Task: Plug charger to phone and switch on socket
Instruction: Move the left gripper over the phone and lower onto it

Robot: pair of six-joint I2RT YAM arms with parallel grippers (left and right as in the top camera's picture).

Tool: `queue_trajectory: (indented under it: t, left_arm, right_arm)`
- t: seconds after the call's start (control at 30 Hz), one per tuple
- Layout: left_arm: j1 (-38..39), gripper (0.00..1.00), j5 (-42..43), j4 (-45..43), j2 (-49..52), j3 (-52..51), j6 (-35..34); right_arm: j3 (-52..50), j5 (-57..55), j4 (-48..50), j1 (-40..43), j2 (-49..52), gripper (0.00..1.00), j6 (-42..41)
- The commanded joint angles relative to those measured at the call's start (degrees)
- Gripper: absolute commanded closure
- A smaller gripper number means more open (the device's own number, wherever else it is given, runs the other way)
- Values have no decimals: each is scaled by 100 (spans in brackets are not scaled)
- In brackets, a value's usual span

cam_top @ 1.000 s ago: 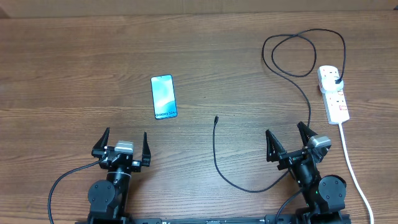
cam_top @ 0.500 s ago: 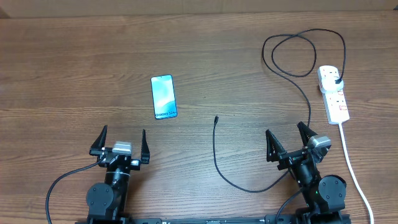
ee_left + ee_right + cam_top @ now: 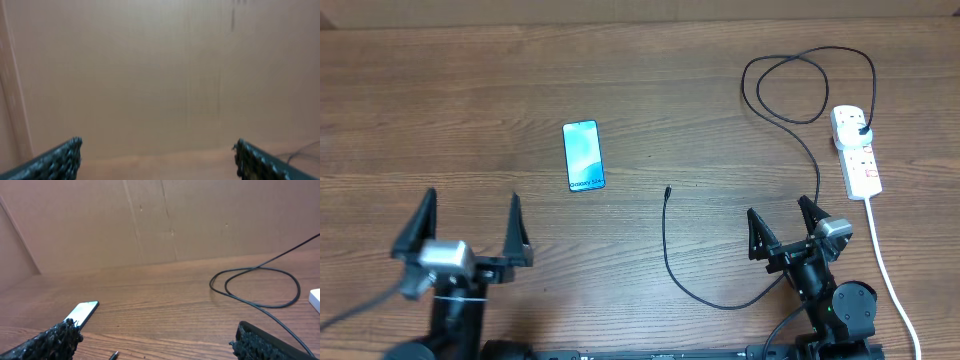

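Overhead, left gripper [image 3: 471,196]: spread wide, empty, short of phone [image 3: 583,156].
Overhead, right gripper [image 3: 778,207]: spread, empty, beside charger [image 3: 666,245]; connector tip [image 3: 667,190] lay loose between phone and gripper.
Overhead, socket [image 3: 858,160]: far right, plug [image 3: 861,128] seated.
Left wrist, fingers [image 3: 55,162]: apart; only a bit of black cable shown.
Right wrist, next grasp: best pinched just behind tip, squared to phone's end.

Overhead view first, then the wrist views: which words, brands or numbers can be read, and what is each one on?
"Galaxy S24": dark text on the phone screen, at the end nearest the robot, in the overhead view; small but legible.
Power strip: any markings are too small to read.
Right wrist view: the phone's text is too blurred to read.
Left wrist view: no text.
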State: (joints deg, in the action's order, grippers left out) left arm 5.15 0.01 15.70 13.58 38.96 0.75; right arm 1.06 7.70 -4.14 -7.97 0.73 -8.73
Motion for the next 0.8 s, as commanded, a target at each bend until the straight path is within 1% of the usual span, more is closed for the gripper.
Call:
queue_trajectory:
  t: [0.0, 0.1, 0.3, 0.4, 0.43, 0.5, 0.57, 0.67, 0.77]
  left_arm:
    - [-28, 0, 413, 837, 1228, 1572, -422]
    - [-26, 0, 748, 2046, 2444, 3261, -426]
    - [-17, 0, 750, 4876, 5001, 6835, -442]
    - [63, 0, 704, 6218, 6227, 8354, -442]
    - [107, 0, 708, 6588, 6581, 8712, -442]
    - [221, 0, 708, 7195, 7189, 9167, -417]
    - [339, 0, 715, 7545, 7648, 9280, -404]
    - [490, 0, 752, 7772, 8218, 9278, -409]
    - [562, 0, 1001, 7746, 8758, 9278, -531]
  right_arm:
    - [-61, 33, 15, -11, -57, 0, 24]
    - [-61, 33, 15, -11, -57, 0, 22]
    - [-61, 33, 15, -11, -57, 0, 22]
    - [-61, 33, 15, -11, -57, 0, 22]
    - [-61, 33, 15, -11, -57, 0, 22]
    - [-61, 33, 15, -11, -57, 0, 22]
    - [-61, 33, 15, -11, -57, 0, 24]
    - [-61, 33, 13, -11, -57, 0, 22]
    - [-61, 33, 13, -11, -57, 0, 22]
